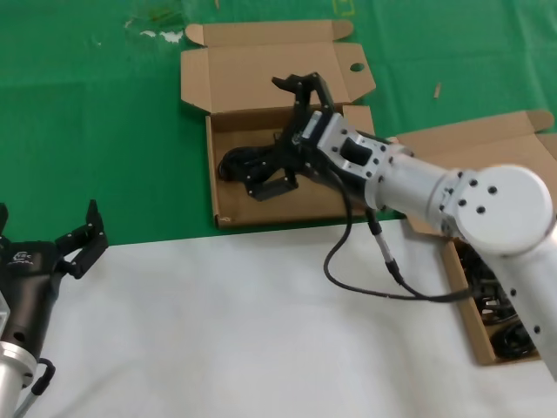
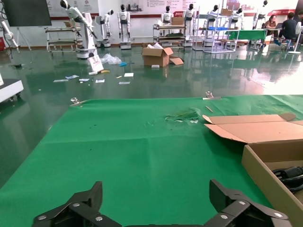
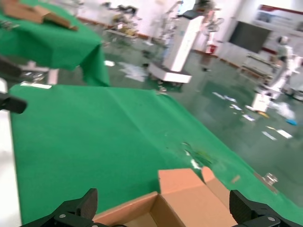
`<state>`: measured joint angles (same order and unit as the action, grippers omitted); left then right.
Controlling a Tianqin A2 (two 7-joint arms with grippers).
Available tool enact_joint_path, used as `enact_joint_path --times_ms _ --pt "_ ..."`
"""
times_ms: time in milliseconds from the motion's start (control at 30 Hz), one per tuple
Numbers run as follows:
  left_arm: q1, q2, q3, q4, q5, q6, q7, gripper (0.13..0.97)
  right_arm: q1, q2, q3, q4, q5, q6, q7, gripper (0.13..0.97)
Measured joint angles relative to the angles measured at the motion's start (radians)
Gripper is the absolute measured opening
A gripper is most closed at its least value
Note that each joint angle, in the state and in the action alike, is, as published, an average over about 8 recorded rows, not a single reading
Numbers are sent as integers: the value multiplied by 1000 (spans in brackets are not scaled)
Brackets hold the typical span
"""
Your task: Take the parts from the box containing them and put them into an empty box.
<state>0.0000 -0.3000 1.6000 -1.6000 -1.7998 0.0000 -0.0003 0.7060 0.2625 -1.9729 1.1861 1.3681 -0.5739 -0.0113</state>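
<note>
The round-holed cardboard box (image 1: pixel 228 193) lies open on the green cloth, its lid (image 1: pixel 261 74) folded back. One coiled black power cable (image 1: pixel 244 165) lies inside it at its left end. My right gripper (image 1: pixel 285 137) hovers over this box, open wide with nothing between the fingers; the wrist view shows only the box's corner (image 3: pixel 156 203) between them. The plain-flapped box (image 1: pixel 466 318) stands at the right edge, mostly hidden by my right arm, with black cables (image 1: pixel 492 300) in it. My left gripper (image 1: pixel 77 237) is open and empty at the lower left.
A white surface (image 1: pixel 261 331) covers the front, green cloth (image 1: pixel 104 131) the back. The right arm's own black cord (image 1: pixel 374 279) hangs over the white surface. In the left wrist view the box's wall (image 2: pixel 265 175) and a cable (image 2: pixel 289 173) show past the left gripper (image 2: pixel 156 196).
</note>
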Motion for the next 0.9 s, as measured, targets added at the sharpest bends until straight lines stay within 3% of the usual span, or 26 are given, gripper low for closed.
enact_joint_path --times_ms 267,900 --pt "0 0 0 0 0 0 0 851 -133 7 70 78 81 108 2 966" --pt "0 0 0 0 0 0 0 959 -447 24 236 262 273 362 7 966"
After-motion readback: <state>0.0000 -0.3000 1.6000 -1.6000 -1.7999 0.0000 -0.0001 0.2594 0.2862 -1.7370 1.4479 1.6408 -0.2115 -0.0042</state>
